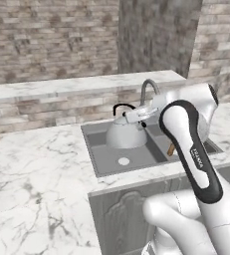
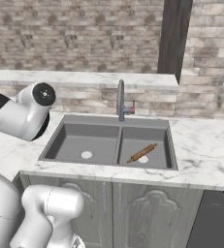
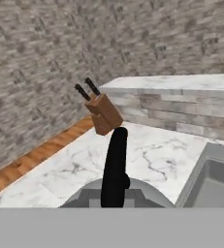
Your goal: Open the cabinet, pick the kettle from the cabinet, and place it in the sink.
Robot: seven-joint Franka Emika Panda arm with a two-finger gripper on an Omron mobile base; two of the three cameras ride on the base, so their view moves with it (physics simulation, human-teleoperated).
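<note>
I am showing glossy white rounded casings along my arm, with dark grey bands edging the joints. A black-rimmed link is carrying small white lettering, too small to read. A round dark cap is covering one white joint housing.

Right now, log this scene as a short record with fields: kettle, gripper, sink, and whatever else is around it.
kettle: silver, black handle, held up short of the sink
gripper: shut on the kettle's handle from the side
sink: grey double basin set in the marble counter
faucet: curved, at the back between the basins
rolling pin: wooden, lying in the right basin
knife block: on the counter left of the sink, by the brick wall
</note>
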